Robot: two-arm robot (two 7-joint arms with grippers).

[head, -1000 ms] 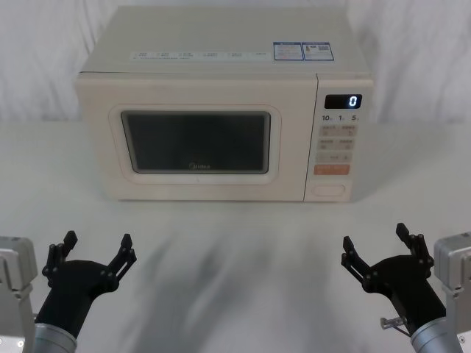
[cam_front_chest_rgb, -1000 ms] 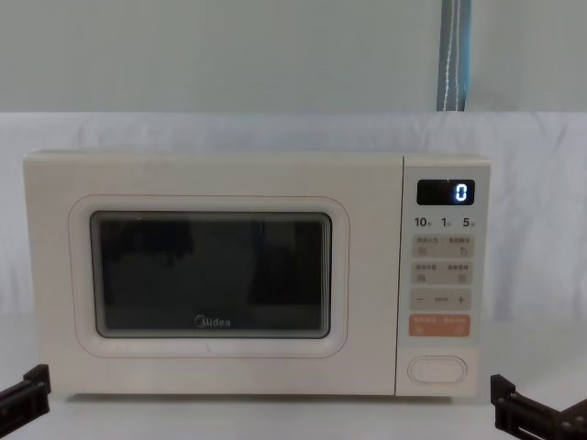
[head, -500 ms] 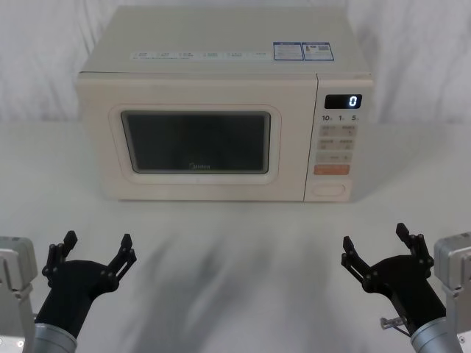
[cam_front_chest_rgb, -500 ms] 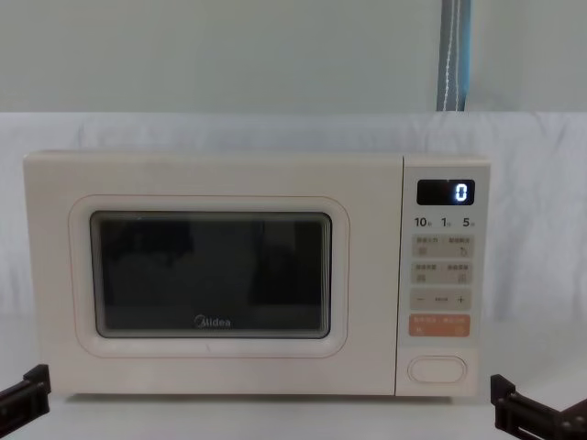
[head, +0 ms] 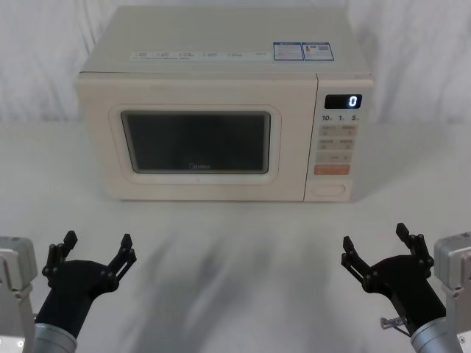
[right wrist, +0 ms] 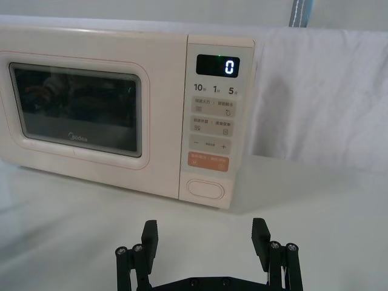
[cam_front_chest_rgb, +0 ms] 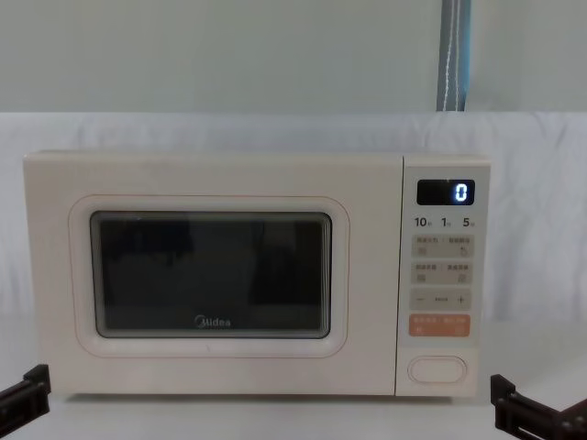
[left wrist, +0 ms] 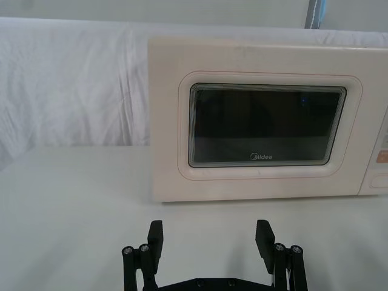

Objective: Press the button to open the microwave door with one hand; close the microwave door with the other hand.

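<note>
Microwave point(head: 221, 103) sits centred on the white table point(head: 235, 243), backed by white draped cloth. The microwave door point(head: 199, 147) is shut flush with the front, its dark glass window marked "Midea". Control panel point(head: 338, 143) runs down the right edge of the front; the display point(head: 343, 101) reads 0.

The button point(head: 328, 190), the wide cream oval, is at the very bottom of the panel, directly under the orange rectangular key point(head: 331, 169). Nothing is touching it. In the right wrist view the same button point(right wrist: 206, 188) sits just ahead of that arm, centred over the gap between the fingers.

Left gripper point(head: 94, 254) is low at the near left of the table, well short of the microwave, fingers spread wide and holding nothing. In the left wrist view both of its fingertips point(left wrist: 156, 233) stand apart with bare table between them, and the door point(left wrist: 267, 130) is straight ahead of them.

Right gripper point(head: 375, 250) mirrors it at the near right, also well short of the oven front, jaws wide apart and empty. It sits roughly in line with the control panel side. In the right wrist view the right gripper point(right wrist: 205, 237) shows two separated pads with table between.

From the chest camera the tips of both grippers barely poke in at the bottom corners, left point(cam_front_chest_rgb: 26, 390) and right point(cam_front_chest_rgb: 527, 412), below the microwave's base line. Neither arm contacts the microwave
</note>
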